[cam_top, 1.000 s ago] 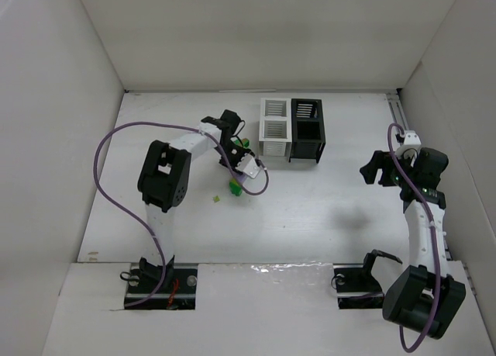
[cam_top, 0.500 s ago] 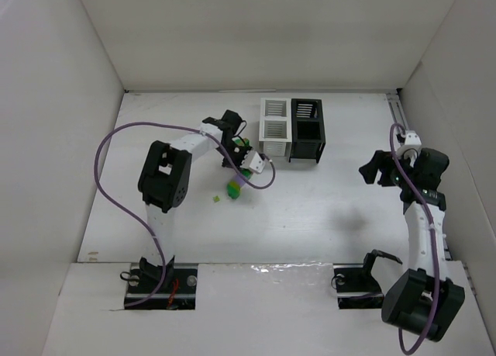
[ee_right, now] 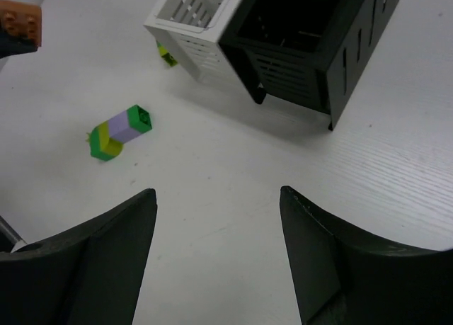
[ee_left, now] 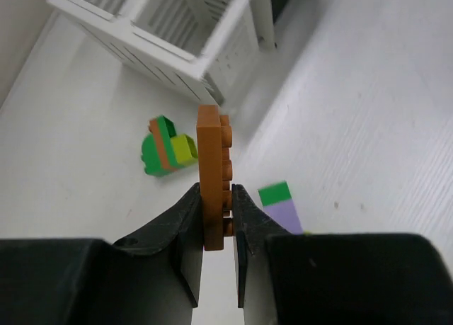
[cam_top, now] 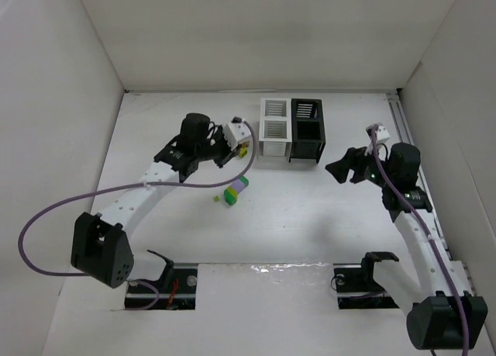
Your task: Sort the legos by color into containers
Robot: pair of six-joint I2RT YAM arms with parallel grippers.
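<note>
our left gripper (ee_left: 214,201) is clamped on the orange-brown brick (ee_left: 210,144), long axis pointing out past the fingertips (ee_left: 185,215), white bins (ee_left: 141,38) just ahead; our right gripper (ee_right: 216,196) hangs wide apart, over by the black bins (ee_right: 297,59).

Bright, even white light pours down from overhead, washing the walls pale. A soft grey shadow pools on the table (cam_top: 310,216) below the right arm (cam_top: 415,232). Glare glints along the table's near edge. In the left wrist view, the far white bins (ee_left: 177,27) and the green-lavender brick (ee_left: 282,206) are slightly blurred.
</note>
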